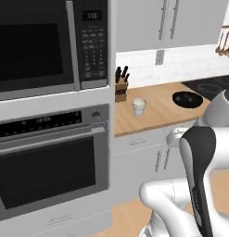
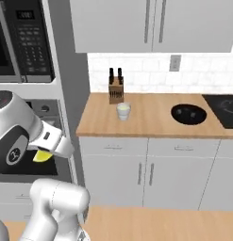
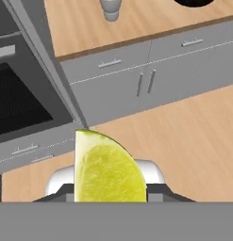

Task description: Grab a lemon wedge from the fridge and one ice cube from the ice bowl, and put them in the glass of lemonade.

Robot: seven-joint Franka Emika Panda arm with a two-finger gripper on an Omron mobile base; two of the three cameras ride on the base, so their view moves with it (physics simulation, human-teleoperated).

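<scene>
My gripper (image 3: 110,196) is shut on the lemon wedge (image 3: 106,169), a yellow-green slice that stands upright between the fingers. From the right base view the wedge (image 2: 40,156) pokes out below the hand (image 2: 51,143), in front of the oven and well left of the counter. The glass of lemonade (image 1: 139,106) (image 2: 123,111) (image 3: 111,8) stands on the wooden counter next to the knife block. To its right lies the black ice bowl (image 1: 187,98) (image 2: 188,114) (image 3: 193,2); I cannot make out any ice cube in it. The fridge is out of view.
A wall oven (image 1: 51,157) with a microwave (image 1: 46,41) above it fills the tall unit left of the counter (image 2: 151,123). A knife block (image 1: 121,88) (image 2: 116,89) stands by the backsplash. A dark cooktop (image 2: 224,110) lies at the far right. Grey drawers and cabinet doors (image 2: 146,172) sit under the counter.
</scene>
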